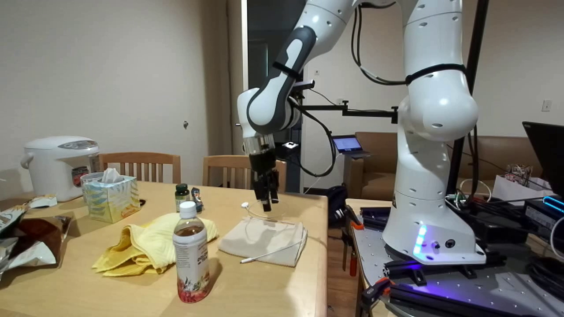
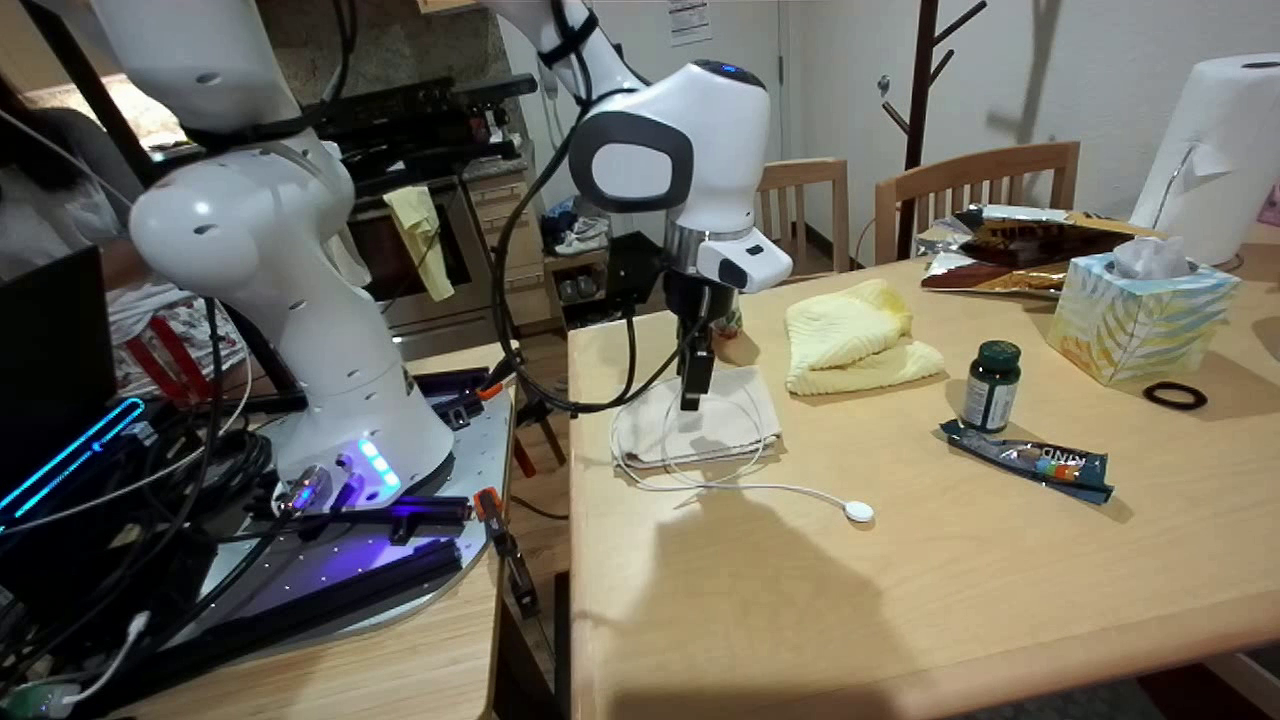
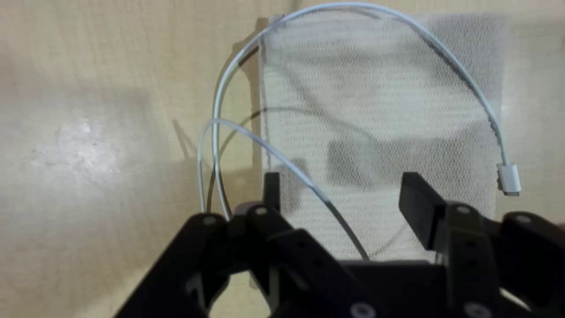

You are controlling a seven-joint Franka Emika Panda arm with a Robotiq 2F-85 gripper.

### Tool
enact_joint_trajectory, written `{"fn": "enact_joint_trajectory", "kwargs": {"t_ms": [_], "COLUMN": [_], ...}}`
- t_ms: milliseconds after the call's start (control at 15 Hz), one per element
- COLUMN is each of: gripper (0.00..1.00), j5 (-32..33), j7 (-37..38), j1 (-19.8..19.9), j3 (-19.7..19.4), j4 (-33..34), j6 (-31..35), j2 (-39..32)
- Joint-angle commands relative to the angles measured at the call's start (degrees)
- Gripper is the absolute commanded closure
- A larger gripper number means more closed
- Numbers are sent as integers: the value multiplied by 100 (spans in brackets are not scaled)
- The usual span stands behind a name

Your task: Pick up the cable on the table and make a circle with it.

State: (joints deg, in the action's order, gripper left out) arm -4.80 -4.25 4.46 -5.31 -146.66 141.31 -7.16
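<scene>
A thin white cable [image 2: 765, 487] lies in loose loops over a folded beige cloth [image 1: 251, 240] on the table. Its round white end [image 2: 858, 512] rests on bare wood, also seen in an exterior view [image 1: 245, 205]. In the wrist view, a wide arc of cable ends in a small plug [image 3: 510, 179] at the cloth's right edge. A nearer strand of cable [image 3: 289, 164] stands above the cloth and runs between my fingers toward the palm, which hides the rest. My gripper [image 3: 342, 198] is open above the cloth [image 3: 375, 79], pointing down [image 1: 268, 203], not closed on the cable.
A yellow cloth [image 1: 154, 246] and a drink bottle [image 1: 192, 259] stand close to the beige cloth. A pill bottle [image 2: 992, 385], snack bar [image 2: 1040, 462], black ring [image 2: 1175, 395] and tissue box [image 2: 1140, 320] are farther off. The table edge [image 1: 327, 246] faces the robot base.
</scene>
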Motion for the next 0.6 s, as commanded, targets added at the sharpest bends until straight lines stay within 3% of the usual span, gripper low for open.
{"fn": "enact_joint_trajectory", "kwargs": {"t_ms": [0, 400, 533], "gripper": [59, 98, 100], "j5": [-158, -107, -93], "j7": [-183, -163, -138], "j1": [78, 44, 31], "j3": [48, 64, 73], "j4": [-231, -255, -243], "j6": [202, 327, 314], "j2": [230, 229, 238]}}
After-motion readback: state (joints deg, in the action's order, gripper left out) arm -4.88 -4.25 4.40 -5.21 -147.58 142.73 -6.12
